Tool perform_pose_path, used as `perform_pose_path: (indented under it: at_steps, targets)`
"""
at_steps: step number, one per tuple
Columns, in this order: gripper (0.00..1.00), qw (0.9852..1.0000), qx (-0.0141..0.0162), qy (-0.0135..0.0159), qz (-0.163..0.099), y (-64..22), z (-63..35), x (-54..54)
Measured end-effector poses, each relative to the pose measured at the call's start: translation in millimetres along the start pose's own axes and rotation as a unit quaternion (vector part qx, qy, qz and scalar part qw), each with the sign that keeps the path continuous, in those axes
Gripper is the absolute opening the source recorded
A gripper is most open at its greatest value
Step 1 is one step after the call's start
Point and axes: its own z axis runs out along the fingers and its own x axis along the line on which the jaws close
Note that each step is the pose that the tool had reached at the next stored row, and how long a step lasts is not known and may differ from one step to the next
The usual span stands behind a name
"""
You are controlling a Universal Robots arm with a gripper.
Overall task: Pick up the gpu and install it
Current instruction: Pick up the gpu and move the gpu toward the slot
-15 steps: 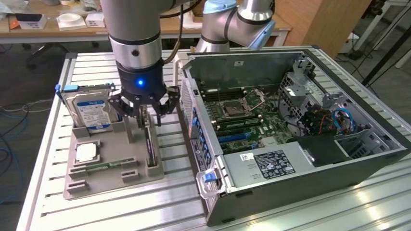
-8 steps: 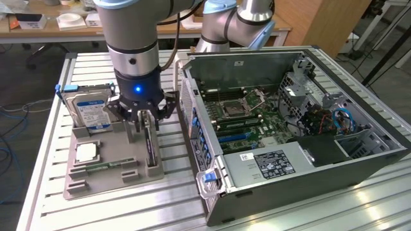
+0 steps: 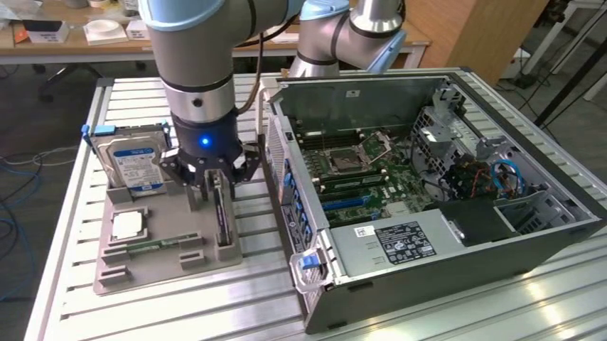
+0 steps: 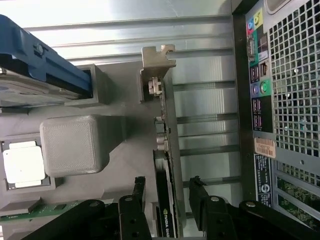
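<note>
Gripper astride the gpu, which stands on edge in its holder

The gripper (image 3: 210, 190) hangs low over the grey holder tray (image 3: 142, 273), its fingers (image 4: 139, 196) spread apart with one on each side of the gpu (image 4: 167, 150). The wrist view shows a narrow gap between each finger and the card, so they pinch nothing. The gpu stands upright on its long edge in a slot along the side of the tray nearest the open computer case (image 3: 455, 284), and its silver bracket (image 4: 158, 59) is at the end away from the fingers. Also on the tray are a hard drive (image 3: 133, 165) in a blue carrier, a processor chip (image 3: 128, 226) and a green memory stick (image 3: 152, 246). Tray and case sit side by side on the slatted metal table (image 3: 237, 312).
</note>
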Motion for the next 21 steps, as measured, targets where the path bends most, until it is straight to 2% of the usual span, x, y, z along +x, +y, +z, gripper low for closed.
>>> perform_pose_path:
  at_steps: [7,14,15,21]
  targets:
    - [0.48,1.0000,0.0000,0.0000,0.000,-9.9,12.4,0.2]
    - [0.47,1.0000,0.0001,0.0001,0.000,-10.0,12.9,0.3]
    - [0.40,1.0000,0.0000,0.0001,0.000,-10.0,13.0,0.3]
    - [0.40,1.0000,-0.0009,0.0002,0.000,-10.0,14.3,-0.1]
